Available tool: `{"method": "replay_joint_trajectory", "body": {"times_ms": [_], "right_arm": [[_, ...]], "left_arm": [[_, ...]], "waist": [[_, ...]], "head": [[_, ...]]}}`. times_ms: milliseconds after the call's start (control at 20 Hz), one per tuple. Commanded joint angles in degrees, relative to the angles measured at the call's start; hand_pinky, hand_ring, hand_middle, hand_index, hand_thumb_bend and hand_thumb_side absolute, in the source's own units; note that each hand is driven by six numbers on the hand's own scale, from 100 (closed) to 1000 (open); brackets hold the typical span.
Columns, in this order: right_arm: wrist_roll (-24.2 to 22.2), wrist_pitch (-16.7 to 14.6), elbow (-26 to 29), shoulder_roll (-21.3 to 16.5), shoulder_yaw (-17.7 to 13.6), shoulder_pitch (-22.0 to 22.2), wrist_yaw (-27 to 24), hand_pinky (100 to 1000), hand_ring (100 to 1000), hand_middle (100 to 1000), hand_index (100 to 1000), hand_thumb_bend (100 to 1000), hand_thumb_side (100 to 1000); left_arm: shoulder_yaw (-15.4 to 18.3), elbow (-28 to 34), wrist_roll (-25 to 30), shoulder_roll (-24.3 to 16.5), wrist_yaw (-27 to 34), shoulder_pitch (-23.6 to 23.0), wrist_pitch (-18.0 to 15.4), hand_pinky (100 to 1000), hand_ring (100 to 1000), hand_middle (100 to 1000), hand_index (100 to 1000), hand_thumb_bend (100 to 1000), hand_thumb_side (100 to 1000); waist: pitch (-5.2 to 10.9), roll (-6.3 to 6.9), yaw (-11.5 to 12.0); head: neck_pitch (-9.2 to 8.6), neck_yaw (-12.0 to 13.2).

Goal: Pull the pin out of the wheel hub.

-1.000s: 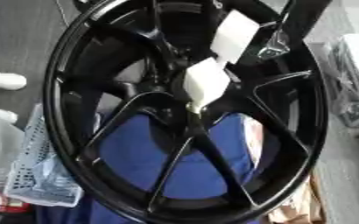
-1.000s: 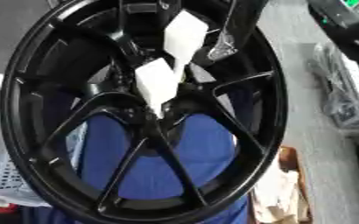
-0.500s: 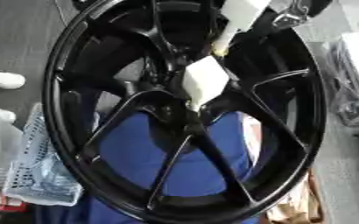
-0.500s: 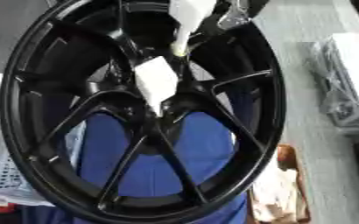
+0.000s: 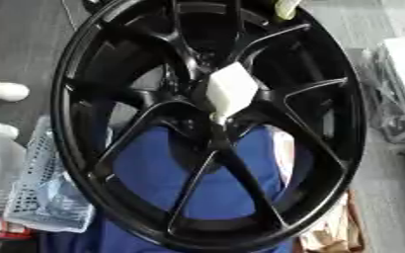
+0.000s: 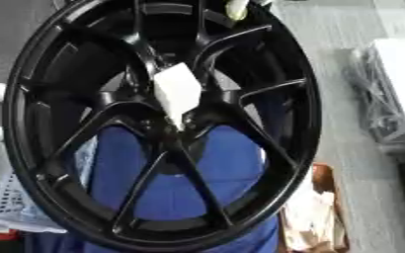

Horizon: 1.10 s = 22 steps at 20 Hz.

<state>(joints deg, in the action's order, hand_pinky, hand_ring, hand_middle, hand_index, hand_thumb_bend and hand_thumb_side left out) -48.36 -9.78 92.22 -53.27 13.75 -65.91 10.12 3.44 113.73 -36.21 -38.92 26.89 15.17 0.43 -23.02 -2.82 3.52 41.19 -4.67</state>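
Pin, a pale blocky plastic piece (image 5: 230, 94), is sitting at frame centre in the black spoked alloy wheel hub (image 5: 111, 74), long axis pointing down. Neither robot hand is showing, so their fingers cannot be judged; a pale piece (image 5: 287, 8) is being lifted away at the top edge.

black spokes (image 5: 258, 42) crowding white pin (image 5: 230, 93), seemingly

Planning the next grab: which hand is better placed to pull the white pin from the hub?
Right, probably. The left hand shows nowhere. A pale part at the top edge, above and right of the white pin, looks like a second piece being lifted by the right hand.
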Motion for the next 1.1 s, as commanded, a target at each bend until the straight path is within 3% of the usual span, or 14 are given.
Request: {"method": "replay_joint_trajectory", "body": {"times_ms": [50,550,1100], "right_arm": [[2.8,0.6,-1.5,-3.9,-3.8,0.9,0.6,824,743,557,579,247,100],[12.2,2.6,-8.4,-10.5,-12.8,11.3,1.8,815,732,558,580,223,100],[20.2,6.0,-17.6,-14.1,-19.1,22.5,5.9,810,736,589,609,239,100]], "left_arm": [[1.0,0.9,-0.2,-2.1,-0.5,0.1,-0.2,842,769,786,755,312,787],[1.1,0.9,-0.5,-1.9,-0.8,-0.5,-0.2,839,768,785,754,310,788],[1.1,0.9,-0.6,-1.7,-0.7,-0.5,-0.2,838,769,781,754,308,789]], "waist": [[1.74,0.47,-0.2],[1.66,1.40,-1.5],[1.80,2.10,-2.3]], "head": [[-0.03,0.5],[0.09,1.3],[0.10,2.1]]}}
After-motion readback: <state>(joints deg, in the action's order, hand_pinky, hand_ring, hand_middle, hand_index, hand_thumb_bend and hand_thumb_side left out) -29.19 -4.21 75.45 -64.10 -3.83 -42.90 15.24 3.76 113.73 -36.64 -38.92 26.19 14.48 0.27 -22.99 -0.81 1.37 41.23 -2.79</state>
